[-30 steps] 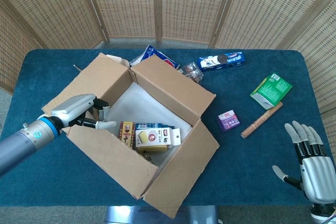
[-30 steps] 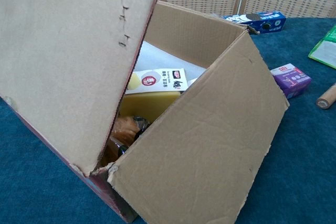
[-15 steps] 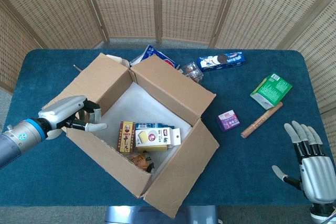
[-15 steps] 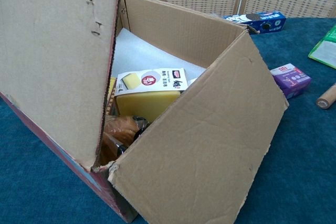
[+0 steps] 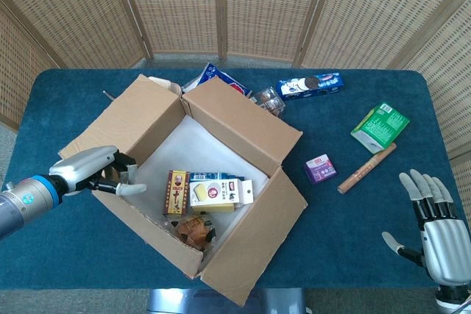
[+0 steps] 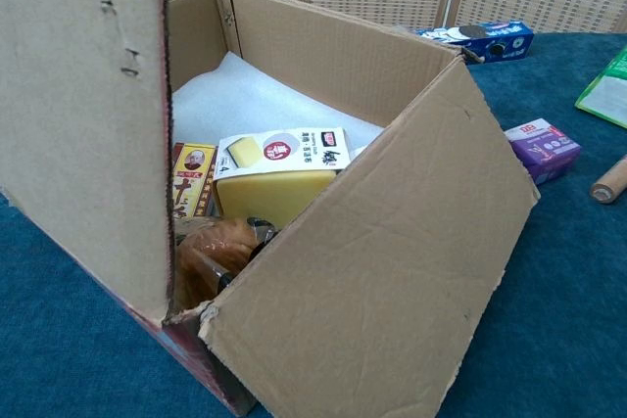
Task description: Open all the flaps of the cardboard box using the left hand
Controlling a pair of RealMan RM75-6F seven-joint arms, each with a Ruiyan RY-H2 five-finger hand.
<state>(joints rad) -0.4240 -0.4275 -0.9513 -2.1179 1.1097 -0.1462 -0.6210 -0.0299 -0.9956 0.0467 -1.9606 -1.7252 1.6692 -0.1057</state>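
Observation:
The cardboard box (image 5: 243, 134) sits left of centre on the blue table, holding a yellow carton (image 5: 213, 195), a red and yellow pack (image 5: 176, 190) and a brown packet (image 5: 193, 229). My left hand (image 5: 96, 170) grips the left end of the near flap (image 5: 151, 229), fingers curled over its edge. In the chest view this flap (image 6: 78, 124) stands almost upright at the left, and the hand is hidden behind it. The front-right flap (image 6: 392, 252) leans outward. The far-left flap (image 5: 125, 119) and far-right flap lie folded out. My right hand (image 5: 434, 229) rests open at the table's near right.
Behind the box lie a blue bag (image 5: 217, 79), a clear pack (image 5: 268, 101) and a cookie box (image 5: 310, 84). To the right are a purple box (image 5: 320, 169), a wooden roller (image 5: 366, 168) and a green packet (image 5: 380, 127). A wicker screen stands behind the table.
My left hand has drawn back toward the left and near side, swinging the near flap from over the box up to nearly upright. More of the contents show. The right hand stayed still.

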